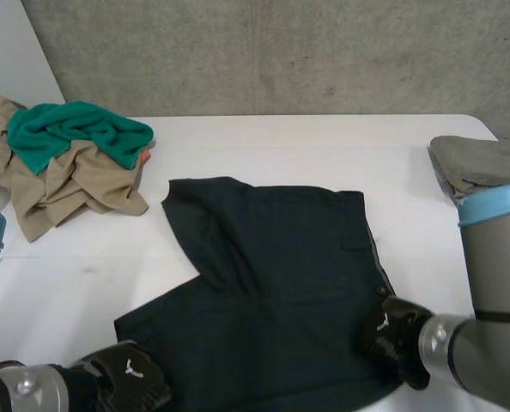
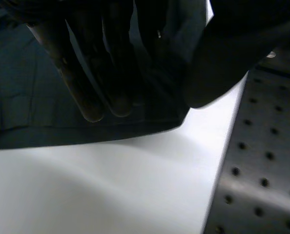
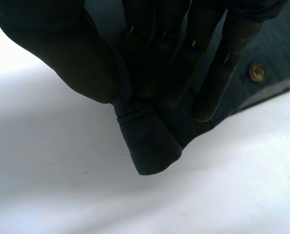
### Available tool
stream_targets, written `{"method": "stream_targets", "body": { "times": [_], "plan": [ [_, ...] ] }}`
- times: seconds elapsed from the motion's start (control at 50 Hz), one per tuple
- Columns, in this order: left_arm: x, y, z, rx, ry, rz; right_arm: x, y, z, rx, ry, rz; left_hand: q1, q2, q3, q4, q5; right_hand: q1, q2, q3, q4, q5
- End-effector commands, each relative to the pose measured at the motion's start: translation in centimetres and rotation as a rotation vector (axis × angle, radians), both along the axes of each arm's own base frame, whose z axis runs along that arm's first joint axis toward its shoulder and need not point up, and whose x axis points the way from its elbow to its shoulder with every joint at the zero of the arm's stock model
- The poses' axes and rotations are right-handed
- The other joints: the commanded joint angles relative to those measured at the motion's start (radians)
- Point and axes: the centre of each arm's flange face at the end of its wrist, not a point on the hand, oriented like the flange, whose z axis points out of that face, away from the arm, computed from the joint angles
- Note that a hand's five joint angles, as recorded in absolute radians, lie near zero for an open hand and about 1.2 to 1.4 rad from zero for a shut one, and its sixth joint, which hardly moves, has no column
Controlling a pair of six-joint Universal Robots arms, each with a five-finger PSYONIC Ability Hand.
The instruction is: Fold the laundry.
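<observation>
Dark shorts (image 1: 281, 283) lie spread on the white table (image 1: 324, 146), one leg folded over near the middle. My left hand (image 1: 126, 378) is at their near left corner; in the left wrist view its fingers (image 2: 101, 73) lie on the cloth (image 2: 28, 97) and the thumb closes from the other side, pinching the edge. My right hand (image 1: 397, 339) is at the near right corner by the waistband. In the right wrist view this hand (image 3: 62, 48) pinches a fold of the cloth (image 3: 150, 141) between thumb and fingers, next to a brass button (image 3: 256, 71).
A heap of beige and teal clothes (image 1: 66, 163) lies at the back left. A folded grey garment (image 1: 478, 163) sits at the right edge. A dark perforated plate (image 2: 262, 170) borders the table beside my left hand.
</observation>
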Motion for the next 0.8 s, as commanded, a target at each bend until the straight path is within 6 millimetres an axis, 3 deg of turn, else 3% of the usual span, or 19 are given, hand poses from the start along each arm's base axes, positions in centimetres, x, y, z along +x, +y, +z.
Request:
{"method": "stream_targets", "body": {
  "times": [0.02,0.18,0.28,0.44,0.56,0.66,0.76,0.8],
  "plan": [
    [-0.6,-3.5,0.9,-0.153,0.101,-0.020,0.5,0.7,0.0,-0.052,-0.092,0.018,-0.975,-1.012,-1.008,-1.019,-0.997,0.267,0.186,0.202,0.197,0.202],
    [-3.2,-11.3,1.3,-0.490,0.344,0.061,1.4,-0.4,-0.4,-0.115,-0.207,-0.069,-0.975,-1.012,-1.008,-1.019,-0.997,0.267,0.186,0.202,0.197,0.202],
    [-5.1,-16.7,-0.7,-0.601,0.442,0.069,1.8,-0.7,-0.3,-0.155,-0.245,-0.078,-0.740,-0.777,-0.773,-0.784,-0.762,0.267,0.186,0.202,0.197,0.202],
    [-7.4,-21.5,-5.0,-0.586,0.417,-0.019,2.2,-1.2,0.0,-0.183,-0.297,-0.101,-0.616,-0.653,-0.650,-0.661,-0.639,0.267,0.186,0.202,0.197,0.202],
    [-8.3,-23.2,-7.7,-0.543,0.366,-0.074,2.1,-1.5,0.0,-0.192,-0.303,-0.119,-0.440,-0.477,-0.473,-0.485,-0.462,0.267,0.186,0.202,0.197,0.202],
    [-8.7,-23.1,-9.1,-0.490,0.344,-0.093,1.9,-2.0,0.0,-0.204,-0.309,-0.135,-0.373,-0.409,-0.406,-0.417,-0.395,0.267,0.186,0.202,0.197,0.202],
    [-8.6,-22.8,-8.6,-0.508,0.323,-0.102,1.7,-2.5,0.3,-0.217,-0.317,-0.149,0.246,0.209,0.212,0.201,0.223,0.267,0.186,0.202,0.197,0.202],
    [-8.1,-22.8,-8.1,-0.524,0.299,-0.083,1.7,-2.6,0.5,-0.225,-0.324,-0.154,0.247,0.210,0.214,0.202,0.225,0.267,0.186,0.202,0.197,0.202]
  ]
}}
